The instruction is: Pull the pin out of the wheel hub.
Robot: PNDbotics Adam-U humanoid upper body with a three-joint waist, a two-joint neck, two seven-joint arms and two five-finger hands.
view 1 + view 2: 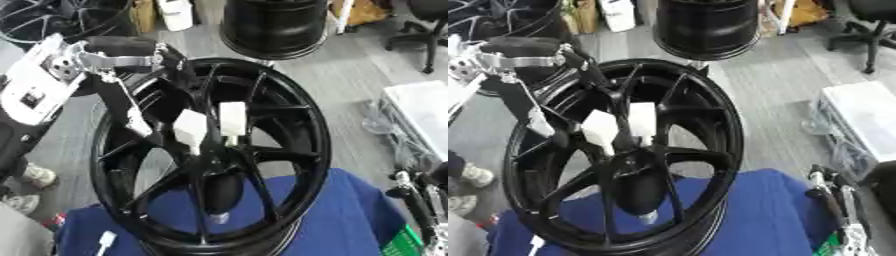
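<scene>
A large black spoked wheel (302,135) lies tilted on a blue cloth (350,220). My left arm comes in from the upper left, and my left hand (206,131), black, is at the wheel's upper left rim; two white blocks sit on the hub (210,160) at the wheel's centre. The hand is clear of the hub's middle, but no pin is clearly visible there. Below the hub, between the spokes, a dark oval shape with a silver tip (219,216) shows. My right hand (829,197) stands idle at the lower right edge, fingers up and relaxed, away from the wheel.
A second black rim (276,27) stands behind the wheel, and a spoked wheel (48,20) lies at the upper left. A white box (424,117) sits to the right. A small white piece (105,240) lies on the cloth's left corner. A person's shoes (33,175) show at the left.
</scene>
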